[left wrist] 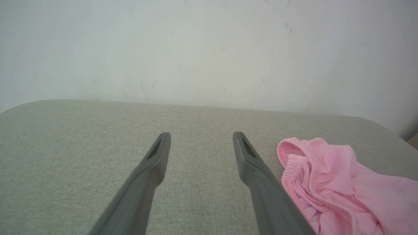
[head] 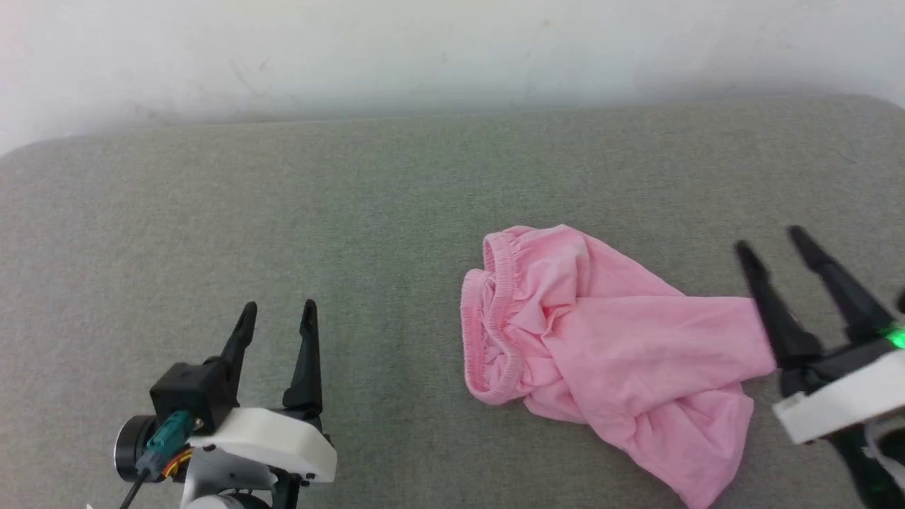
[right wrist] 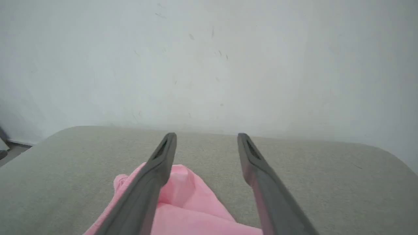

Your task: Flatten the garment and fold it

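The garment [head: 608, 353], a pair of light pink shorts, lies crumpled on the right half of the grey fabric-covered surface [head: 283, 198], nearer its front edge than its back edge. Its gathered waistband [head: 488, 318] is bunched and faces the middle of the surface, with the opening partly folded in on itself. The leg fabric runs from there toward the right edge and the front edge in loose, wrinkled folds.

The right gripper [head: 769, 240] stands at the leg end of the shorts, its two dark fingers spread wide with nothing clamped between them. In the head view its inner finger overlaps the cloth's edge; whether it touches cannot be told. The right wrist view shows the pink cloth below and between the spread fingers.

The left gripper [head: 279, 307] is near the front edge on the left half, well apart from the shorts, fingers also spread and empty. A pale wall [head: 452, 49] rises behind the back edge.
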### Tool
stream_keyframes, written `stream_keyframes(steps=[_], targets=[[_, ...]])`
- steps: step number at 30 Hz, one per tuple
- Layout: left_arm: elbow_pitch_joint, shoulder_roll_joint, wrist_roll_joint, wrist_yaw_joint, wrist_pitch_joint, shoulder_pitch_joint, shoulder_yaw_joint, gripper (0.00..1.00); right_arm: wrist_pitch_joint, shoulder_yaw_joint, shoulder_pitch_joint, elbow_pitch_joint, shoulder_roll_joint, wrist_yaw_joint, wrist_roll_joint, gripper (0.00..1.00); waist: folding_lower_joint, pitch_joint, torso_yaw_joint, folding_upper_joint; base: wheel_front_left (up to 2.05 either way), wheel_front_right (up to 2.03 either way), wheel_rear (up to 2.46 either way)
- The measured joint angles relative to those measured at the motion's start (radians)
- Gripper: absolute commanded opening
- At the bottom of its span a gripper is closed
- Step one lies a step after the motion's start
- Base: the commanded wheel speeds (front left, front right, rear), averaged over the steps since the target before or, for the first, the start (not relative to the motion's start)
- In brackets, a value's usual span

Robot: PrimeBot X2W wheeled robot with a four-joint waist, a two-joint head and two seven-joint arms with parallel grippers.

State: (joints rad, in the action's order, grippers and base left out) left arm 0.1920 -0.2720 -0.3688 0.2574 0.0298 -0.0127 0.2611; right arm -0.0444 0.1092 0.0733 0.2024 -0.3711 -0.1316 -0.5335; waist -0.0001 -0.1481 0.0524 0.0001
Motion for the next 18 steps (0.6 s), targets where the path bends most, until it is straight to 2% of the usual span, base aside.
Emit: stream_keyframes(steps=[5, 9, 18], targets=[[0.009, -0.007, 0.006, -0.004, -0.072, 0.041, 0.037, 1.0, -0.043, -0.16, -0.092, 0.08, 0.035, 0.0, 0.067, 1.0, -0.0001, 0.01, 0.027, 0.0, 0.0, 0.0, 0.0], [-0.006, 0.006, 0.01, -0.039, -0.185, 0.133, 0.112, 1.0, -0.079, -0.233, -0.147, 0.145, 0.061, 0.0, 0.092, 1.0, 0.0, 0.006, 0.048, 0.0, 0.0, 0.0, 0.0], [-0.149, 0.066, -0.002, -0.13, -0.528, 0.316, 0.298, 1.0, -0.12, -0.243, -0.18, 0.196, 0.1, 0.0, 0.102, 1.0, 0.0002, -0.029, 0.098, 0.0, 0.0, 0.0, 0.0]])
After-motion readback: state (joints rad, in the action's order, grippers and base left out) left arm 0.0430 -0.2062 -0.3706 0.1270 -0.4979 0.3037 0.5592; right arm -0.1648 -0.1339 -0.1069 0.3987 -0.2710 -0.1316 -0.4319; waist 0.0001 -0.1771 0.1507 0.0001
